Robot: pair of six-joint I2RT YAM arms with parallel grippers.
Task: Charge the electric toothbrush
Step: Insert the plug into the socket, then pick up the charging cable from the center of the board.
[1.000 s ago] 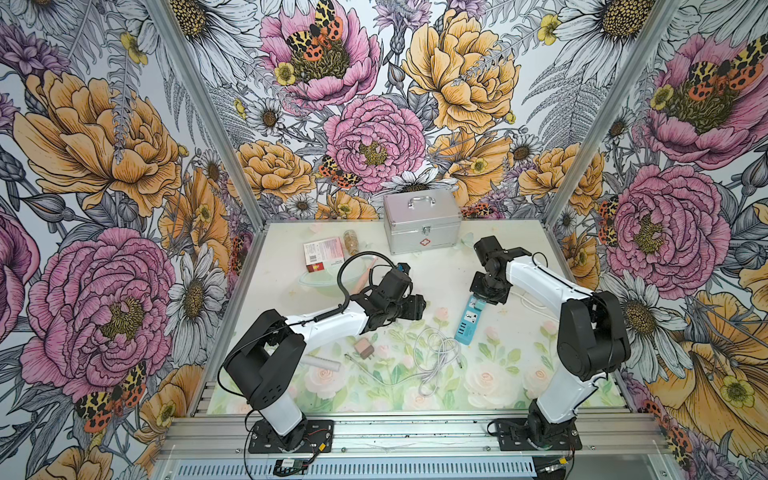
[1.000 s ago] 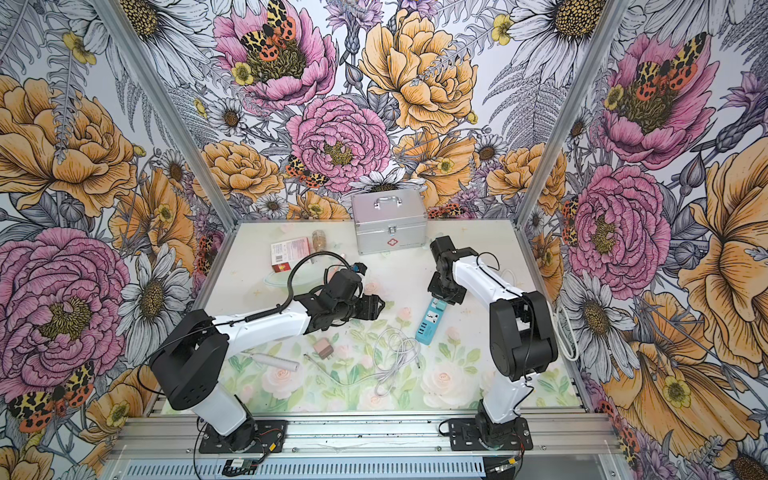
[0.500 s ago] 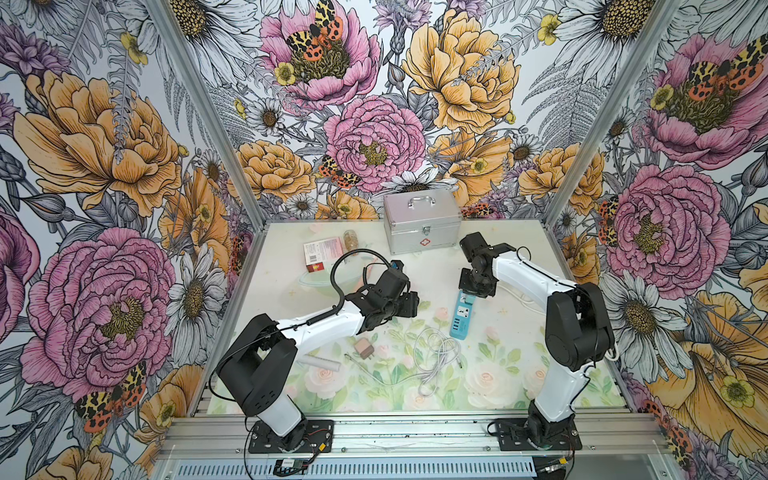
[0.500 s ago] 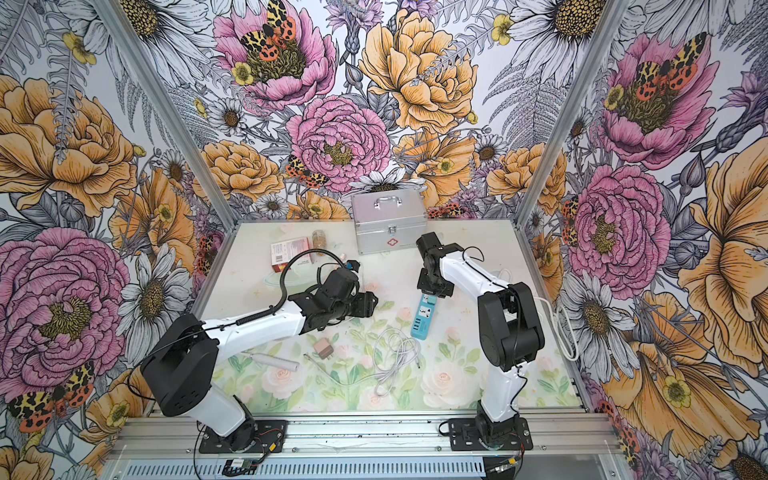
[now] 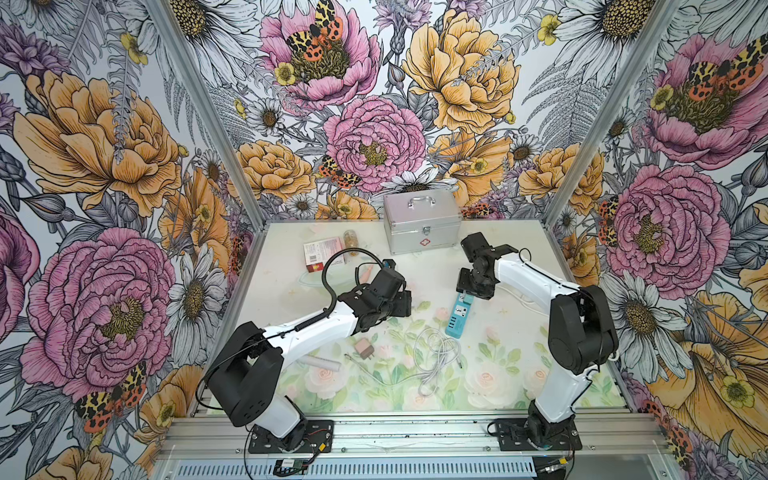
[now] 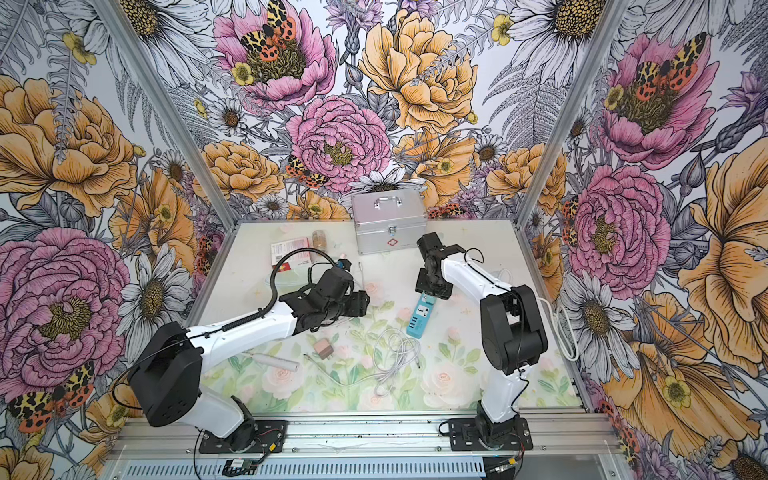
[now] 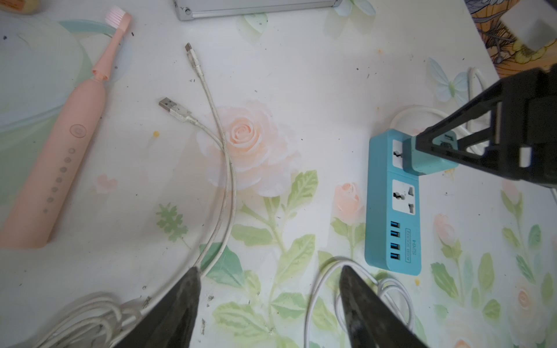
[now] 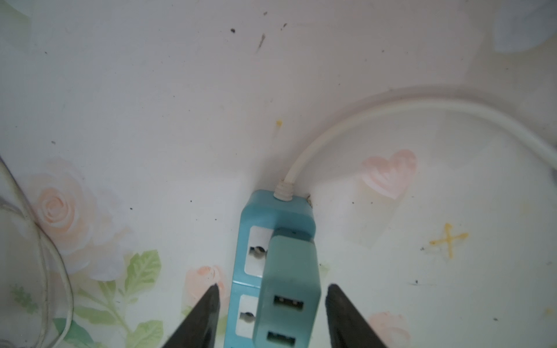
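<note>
My left hand [image 7: 268, 269] hangs wide open above the tabletop [image 5: 511, 253], nothing between its fingers. The pink plastic electric toothbrush [image 7: 60, 156] lies flat on its side near that hand, bristle head toward the back of the tabletop, well apart from the charging gear. Just beside it I see the two plug ends of the thin white USB cable [image 7: 223, 168], both lying loose on the tabletop; the rest of the cable runs back beneath my left hand. Further over, the long blue power strip [image 7: 388, 241] lies flat, with a teal block-shaped USB adapter [image 8: 289, 289] seated in the socket nearest its thick white mains cord [image 8: 361, 120]. My right hand [image 8: 271, 287] straddles that adapter, fingers parted, a gap showing on either side, gripping nothing. In a top view a small pink cube charger [image 5: 363, 345], a white cylinder [image 5: 324, 363] and a silver metal case [image 5: 422, 224] with a handle sit further out.
</note>
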